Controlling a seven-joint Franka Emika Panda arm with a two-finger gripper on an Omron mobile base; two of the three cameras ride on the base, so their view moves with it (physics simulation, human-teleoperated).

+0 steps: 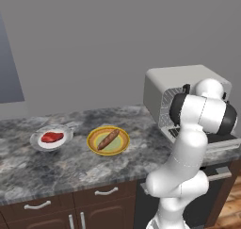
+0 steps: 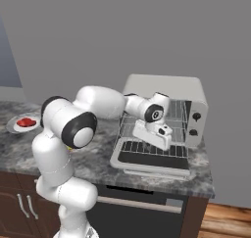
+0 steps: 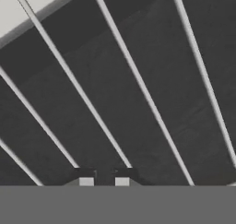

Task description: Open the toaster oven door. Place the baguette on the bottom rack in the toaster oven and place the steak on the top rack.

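The light-grey toaster oven [image 2: 166, 87] stands at the counter's right end, its door [image 2: 152, 167] folded down flat. My gripper [image 2: 163, 145] hangs just above the door, in front of the oven mouth. In the hand view its fingertips [image 3: 103, 181] sit close together with nothing between them, right over silver rack bars [image 3: 138, 87] on a dark surface. Inside the oven a wire rack [image 2: 179, 112] shows higher up, and a lower grid [image 2: 147, 148] lies near door level. The baguette [image 1: 108, 139] lies on a yellow-rimmed green plate [image 1: 121, 148]. The red steak [image 1: 52, 137] rests on a white plate [image 1: 37, 143].
The grey stone counter [image 1: 70, 164] runs left from the oven, with drawers and cabinet doors [image 1: 106, 192] beneath it. Two black knobs [image 2: 195, 124] sit on the oven's right side. My own arm [image 1: 202, 115] blocks much of the oven in the left base view.
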